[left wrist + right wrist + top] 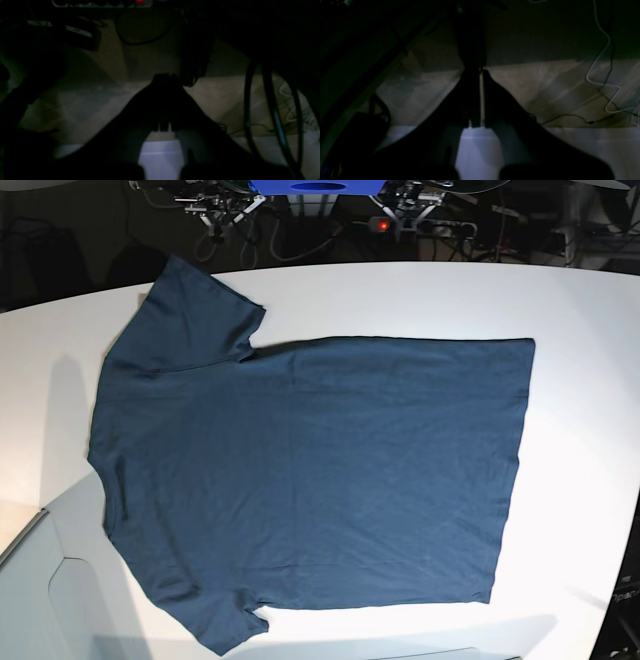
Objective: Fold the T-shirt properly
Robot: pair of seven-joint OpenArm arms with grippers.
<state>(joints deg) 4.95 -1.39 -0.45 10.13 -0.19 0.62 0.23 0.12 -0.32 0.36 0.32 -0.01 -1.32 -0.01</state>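
So we find the table (590, 330) bearing the T-shirt (310, 470) spread flat, neck end at the base view's left, hem at its right, both sleeves out; we judge it laid so for a first fold, none yet made. Both arms show there, at the top edge. Left gripper (165, 77) and right gripper (480, 72) look pinched shut on nothing, off the cloth, seemingly parked over floor.

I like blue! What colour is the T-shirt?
Plain dark navy blue T-shirt, seen best in the base view.
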